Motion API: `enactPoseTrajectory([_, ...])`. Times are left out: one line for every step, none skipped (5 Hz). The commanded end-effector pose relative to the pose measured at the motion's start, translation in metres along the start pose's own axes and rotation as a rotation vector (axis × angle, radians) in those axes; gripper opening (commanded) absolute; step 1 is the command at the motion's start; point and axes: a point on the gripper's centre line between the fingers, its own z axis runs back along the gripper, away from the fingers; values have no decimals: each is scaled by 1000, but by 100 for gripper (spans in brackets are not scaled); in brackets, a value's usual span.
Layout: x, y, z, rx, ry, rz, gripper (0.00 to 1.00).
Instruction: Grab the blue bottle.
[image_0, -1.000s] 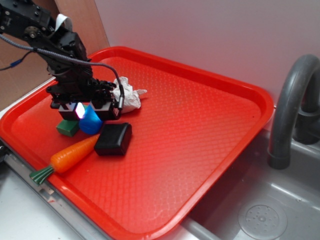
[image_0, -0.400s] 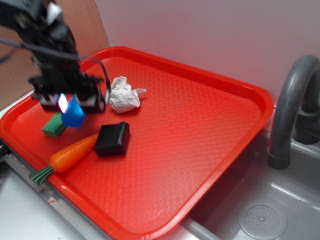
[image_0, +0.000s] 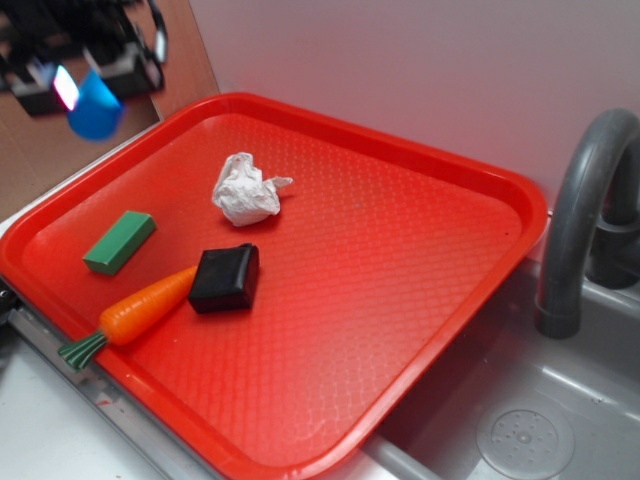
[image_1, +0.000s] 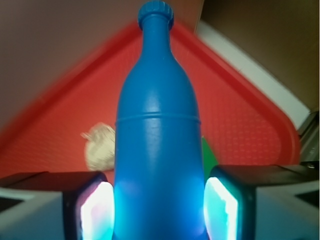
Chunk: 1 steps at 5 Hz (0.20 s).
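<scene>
Bright-blue bottle (image_1: 157, 135), red dimpled tray (image_0: 420, 260) w/ green block (image_0: 119, 241), orange carrot (image_0: 140, 310), black box (image_0: 225, 278), white wad (image_0: 245, 190).

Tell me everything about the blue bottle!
The bottle is bright blue and looks like smooth plastic, with a round body, a thin ridge around it, a narrow neck and a ribbed blue cap. The claw squeezes its lower body from both sides. It hangs in the air above the red tray's back left corner, touching only the claw.
</scene>
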Motion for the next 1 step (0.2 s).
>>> enactPoseTrajectory([18,13,87,-202,-4,125,0])
